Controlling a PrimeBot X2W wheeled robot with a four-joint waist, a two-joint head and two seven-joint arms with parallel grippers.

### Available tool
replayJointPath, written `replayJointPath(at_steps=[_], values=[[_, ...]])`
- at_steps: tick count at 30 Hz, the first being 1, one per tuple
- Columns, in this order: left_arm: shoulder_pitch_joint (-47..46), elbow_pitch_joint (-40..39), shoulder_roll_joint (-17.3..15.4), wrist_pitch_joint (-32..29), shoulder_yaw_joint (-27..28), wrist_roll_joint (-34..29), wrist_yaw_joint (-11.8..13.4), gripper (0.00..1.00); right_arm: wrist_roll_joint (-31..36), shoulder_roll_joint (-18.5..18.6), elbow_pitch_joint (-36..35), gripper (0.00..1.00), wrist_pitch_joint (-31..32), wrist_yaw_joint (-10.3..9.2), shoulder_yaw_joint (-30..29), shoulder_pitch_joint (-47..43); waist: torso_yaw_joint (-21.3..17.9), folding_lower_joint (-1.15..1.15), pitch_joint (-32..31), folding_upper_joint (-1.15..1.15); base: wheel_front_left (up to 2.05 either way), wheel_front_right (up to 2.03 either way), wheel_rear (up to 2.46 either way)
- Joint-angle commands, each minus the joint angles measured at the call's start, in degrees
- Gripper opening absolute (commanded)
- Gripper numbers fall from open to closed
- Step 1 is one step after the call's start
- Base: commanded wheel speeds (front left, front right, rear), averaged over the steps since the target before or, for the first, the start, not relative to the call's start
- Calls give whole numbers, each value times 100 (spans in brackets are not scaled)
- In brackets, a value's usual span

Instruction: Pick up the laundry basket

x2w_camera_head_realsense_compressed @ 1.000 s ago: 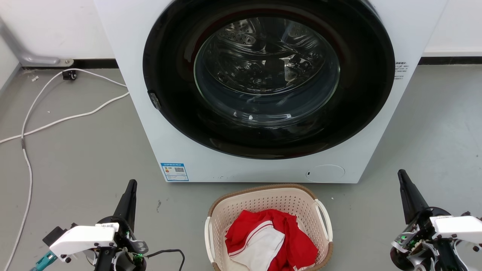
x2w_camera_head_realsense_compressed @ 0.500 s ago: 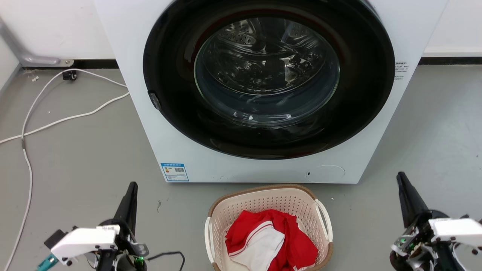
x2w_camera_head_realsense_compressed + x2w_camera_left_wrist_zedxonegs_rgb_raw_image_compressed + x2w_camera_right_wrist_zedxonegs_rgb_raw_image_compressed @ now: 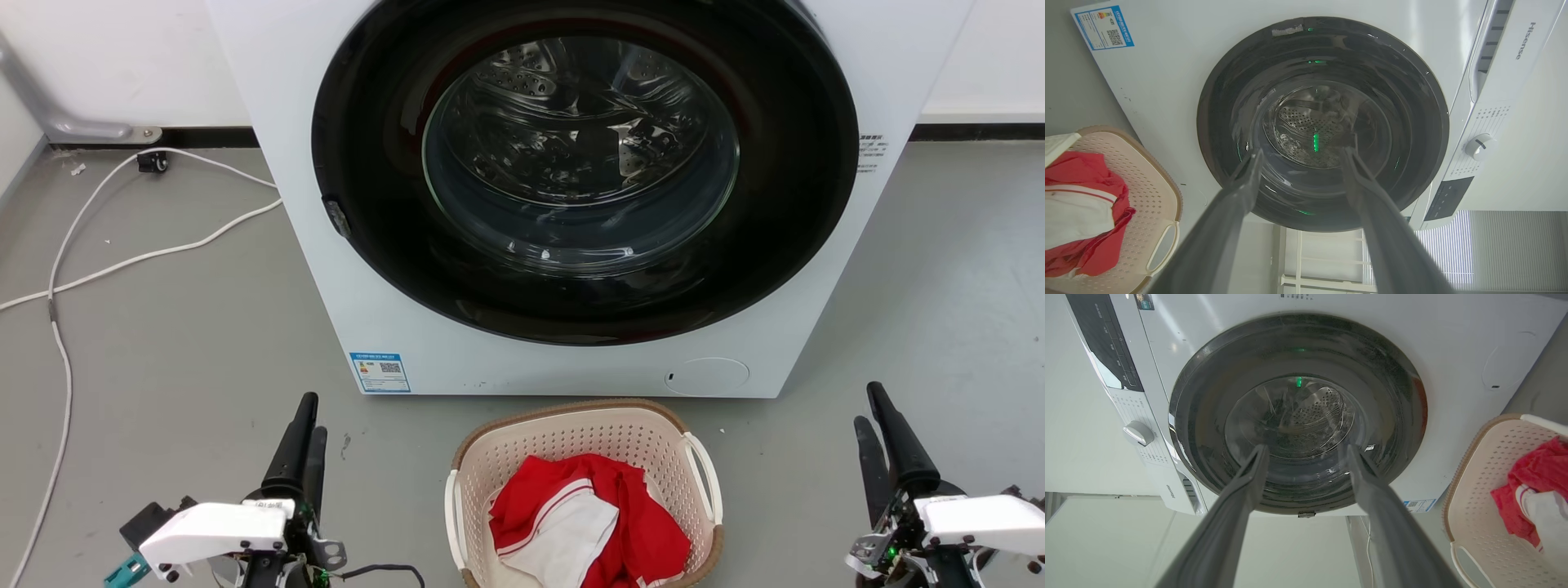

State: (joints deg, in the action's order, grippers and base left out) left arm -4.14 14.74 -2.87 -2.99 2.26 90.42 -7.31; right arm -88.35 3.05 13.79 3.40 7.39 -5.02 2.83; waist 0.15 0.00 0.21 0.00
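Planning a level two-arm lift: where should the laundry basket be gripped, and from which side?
Likely its white loop handles, jutting from opposite sides of the upright laundry basket: left gripper takes the left handle from the left, right gripper the right handle from the right, so the load stays balanced.

Only one brand name can be read, on the washer (image 3: 1167, 81)
"Hisense" (image 3: 1525, 41) stands in grey on the white drawer front (image 3: 1502, 61), upper right of the left wrist view; the blue label (image 3: 380, 372) with a QR code (image 3: 389, 367), lower left of the washer's front, is too small to read; so is the dark print (image 3: 869, 153) at its right edge.
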Motion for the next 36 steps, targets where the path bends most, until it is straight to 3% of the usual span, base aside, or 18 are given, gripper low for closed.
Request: replayJointPath(at_steps=[1,16,36], values=[[-202,-145,-37,64,-42,-188,-4,100,238,72,-164,100,-69,2,23,53,4,0,0,0,0,0,0],[-246,-325,-23,424,-287,-1988,-8,100,2655,36,-623,100,-287,4,66,-73,30,0,-20,0,0,0,0],[-358,-285,-19,823,-724,-4221,67,100,4784,-2,-1037,100,-313,7,-51,-250,68,0,-44,0,0,0,0]])
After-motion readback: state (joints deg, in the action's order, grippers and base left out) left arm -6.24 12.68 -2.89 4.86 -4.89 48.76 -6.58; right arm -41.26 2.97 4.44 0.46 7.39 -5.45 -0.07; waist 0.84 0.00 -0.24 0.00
